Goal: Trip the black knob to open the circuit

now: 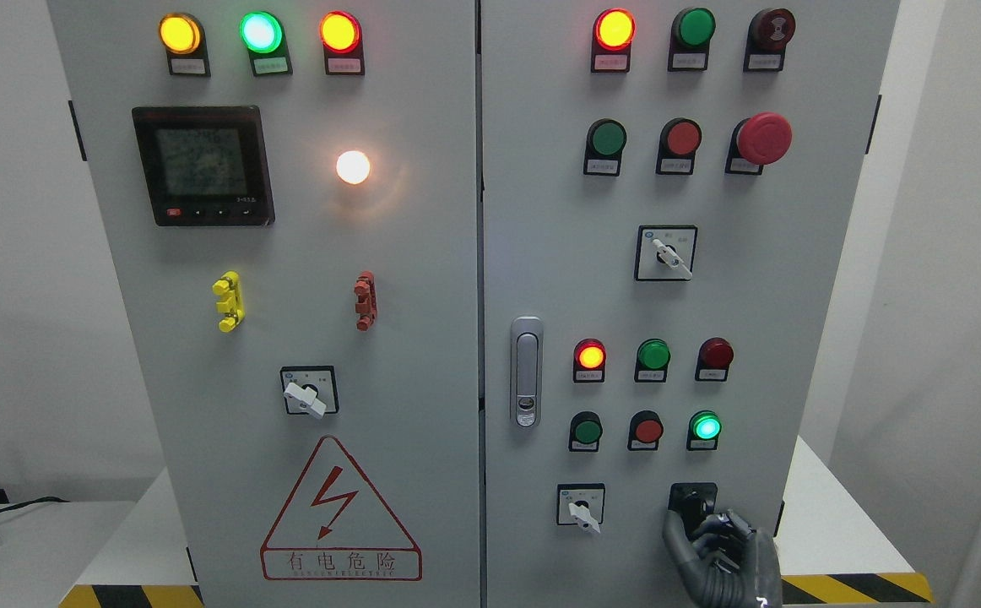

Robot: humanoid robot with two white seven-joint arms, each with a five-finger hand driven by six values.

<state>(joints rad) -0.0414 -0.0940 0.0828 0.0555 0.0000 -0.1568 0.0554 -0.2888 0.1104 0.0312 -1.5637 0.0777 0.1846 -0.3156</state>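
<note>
Right hand [714, 545] is reaching up from the bottom edge and curling its fingers around the black knob [693, 505] at the panel's [794, 338] lower right — gripping it, probably so a twist trips it.

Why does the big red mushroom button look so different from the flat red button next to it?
The big red mushroom button bulges far out from the cabinet door; the flat red button sits low inside a black ring. The mushroom button's head is wider than its black base, while the flat one stays within its ring. Both are red, unlit, and in the same row, with a small label under each.
</note>
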